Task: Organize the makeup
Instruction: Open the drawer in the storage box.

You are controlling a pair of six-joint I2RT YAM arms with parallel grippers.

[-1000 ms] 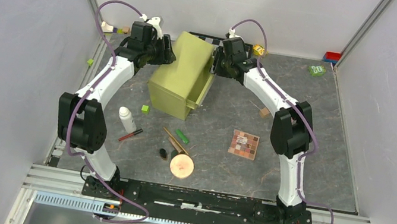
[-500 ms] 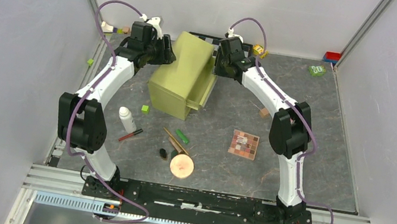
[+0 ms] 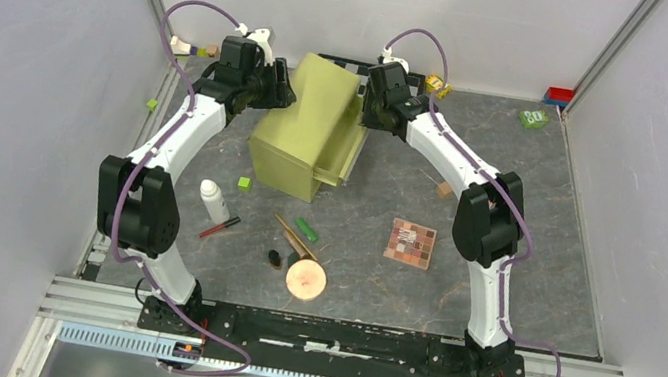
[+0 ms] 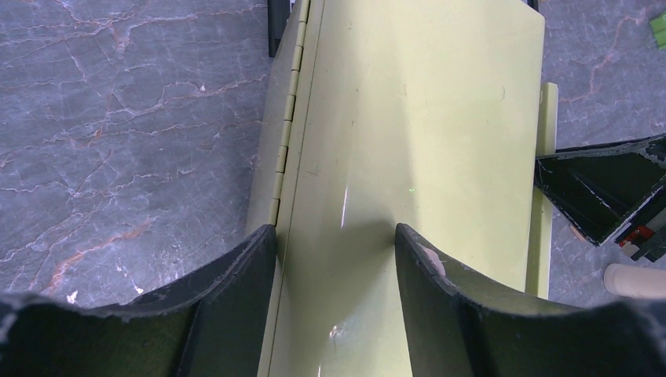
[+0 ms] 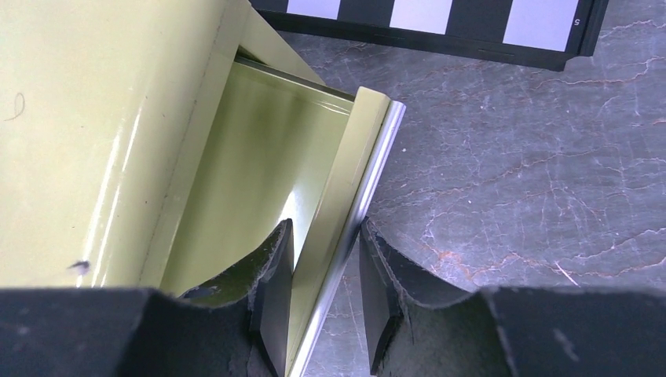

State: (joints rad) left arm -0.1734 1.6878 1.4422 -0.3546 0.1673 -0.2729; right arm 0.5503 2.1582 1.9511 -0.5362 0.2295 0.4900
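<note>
Count of makeup on view: one square palette [image 3: 410, 243] of pink-brown shades, one white bottle [image 3: 214, 201], one red pencil [image 3: 219, 227], one green tube [image 3: 307, 229], one bronze tube [image 3: 297, 239], one round peach compact [image 3: 305, 280] and one small black item [image 3: 274, 259], too small to identify further. All seven lie loose on the near half of the counter [image 3: 524, 239]. Bottle and pencil are close together on the left. Tubes, black item and compact are clustered in the middle, and the palette lies apart to the right. Other pieces: two green cubes [image 3: 244, 182], the second at the left edge, and two wooden cubes [image 3: 445, 190]. Counter surface is dark grey with a marble-like vein, enclosed by plain pale walls [image 3: 2, 146] on three sides. One container is present: an olive-green metal box [image 3: 303, 133] at the far centre, set at an angle, with a chequered board [image 5: 440, 16] just behind it. Its drawer [image 5: 349, 177], on the side facing the right arm, stands partly pulled out. The part of its inside on view shows glossy green walls. Left pincer [image 4: 336, 236] is set against a broad face of the box beside the hinge, fingers apart, gripping nothing. Right pincer [image 5: 324, 232] is clamped on the drawer's front edge, one finger inside and one outside.
</note>
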